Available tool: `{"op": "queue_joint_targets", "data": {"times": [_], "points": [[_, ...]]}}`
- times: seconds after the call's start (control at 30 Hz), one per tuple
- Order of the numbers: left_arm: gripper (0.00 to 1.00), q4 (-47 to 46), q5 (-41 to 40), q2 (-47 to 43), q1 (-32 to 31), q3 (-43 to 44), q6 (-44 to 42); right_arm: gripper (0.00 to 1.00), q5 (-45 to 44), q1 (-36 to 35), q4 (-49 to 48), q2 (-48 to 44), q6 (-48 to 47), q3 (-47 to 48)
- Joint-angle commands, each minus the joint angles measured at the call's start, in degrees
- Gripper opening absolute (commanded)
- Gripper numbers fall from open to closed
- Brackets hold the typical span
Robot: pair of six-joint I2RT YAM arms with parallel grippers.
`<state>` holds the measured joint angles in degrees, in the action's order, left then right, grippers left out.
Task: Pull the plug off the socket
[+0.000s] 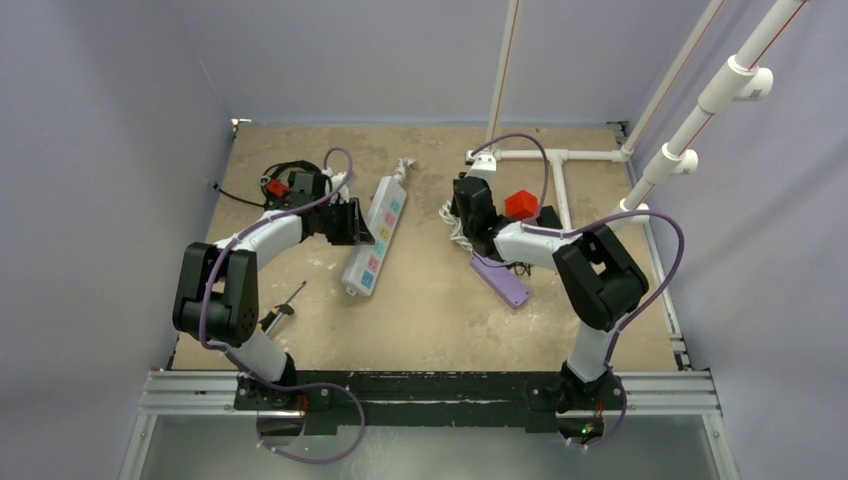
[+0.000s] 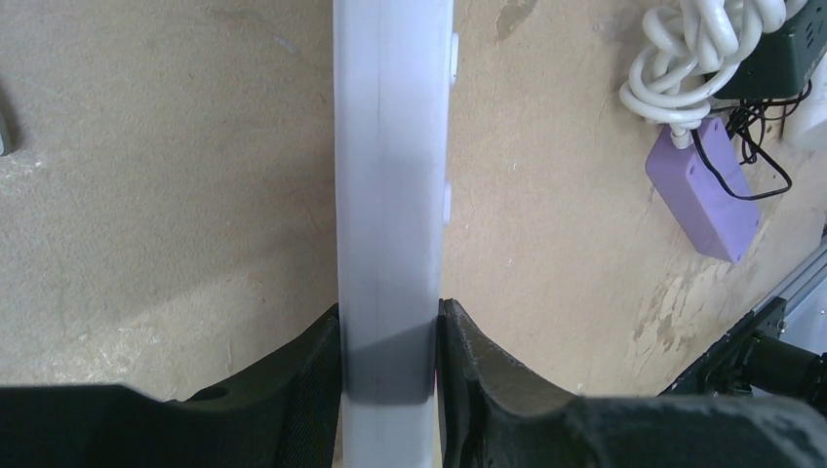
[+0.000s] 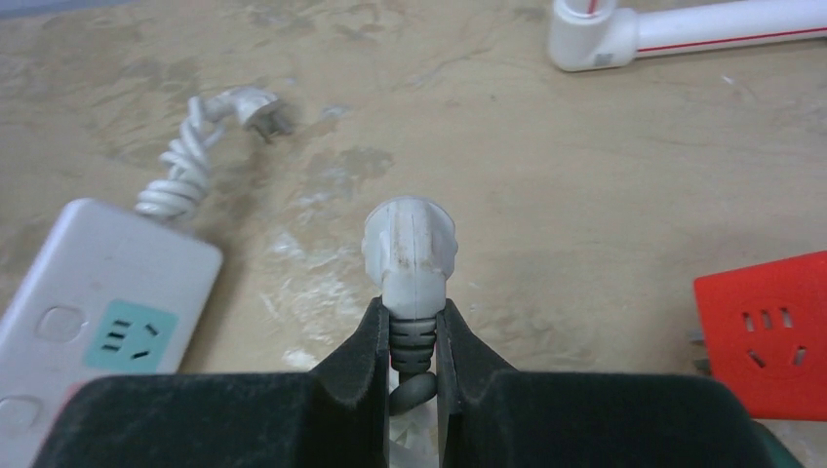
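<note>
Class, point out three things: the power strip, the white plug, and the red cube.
power strip (image 1: 378, 236), top view, on its row of pastel outlets.
plug (image 3: 410, 249), right wrist view, on its rounded white head.
red cube (image 3: 770, 336), right wrist view, on its slotted face.

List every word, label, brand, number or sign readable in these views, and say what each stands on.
None can be read.
The power strip shows only pastel outlet faces with slot holes.
The red socket cube, the white plug and the purple bar carry no visible print.
</note>
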<state>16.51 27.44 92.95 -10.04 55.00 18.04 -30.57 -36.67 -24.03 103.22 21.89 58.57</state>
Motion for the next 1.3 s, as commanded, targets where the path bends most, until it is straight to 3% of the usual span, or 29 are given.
{"op": "queue_joint_targets", "data": {"times": [0.0, 0.3, 0.47, 0.6, 0.7, 0.9, 1.07, 1.27], "points": [[0.24, 3.0, -5.3, 3.7, 0.3, 1.6, -1.4, 0.1, -4.0, 3.3, 0.3, -0.8, 1.7, 1.9], [0.62, 4.0, -7.4, 5.5, 0.4, 2.2, -1.7, 0.61, 0.2, 7.3, -2.4, -3.3, 3.3, -1.7], [0.75, 4.4, -8.5, 5.1, 0.4, 2.3, -1.8, 0.76, 1.5, 8.1, -3.5, -4.3, 3.6, -3.0], [0.95, 3.7, -10.2, 2.8, 0.4, 2.0, -2.0, 0.93, 3.0, 8.1, -5.1, -6.4, 2.3, -4.5], [0.99, 2.5, -12.6, -0.4, 0.4, 1.3, -2.1, 0.98, 6.0, 8.1, -8.0, -9.2, 0.7, -6.4], [0.99, -1.4, -19.0, -9.9, 1.1, -0.7, -1.6, 0.99, 10.0, 8.1, -12.4, -15.8, -3.5, -9.9], [0.99, -5.1, -21.5, -19.0, 1.1, -2.4, -1.9, 0.98, 19.7, 7.9, -18.1, -26.1, -7.7, -14.6], [0.99, -6.9, -22.1, -30.0, 1.1, -3.4, -2.5, 0.98, 28.8, 7.9, -18.3, -41.4, -10.9, -17.2]]}}
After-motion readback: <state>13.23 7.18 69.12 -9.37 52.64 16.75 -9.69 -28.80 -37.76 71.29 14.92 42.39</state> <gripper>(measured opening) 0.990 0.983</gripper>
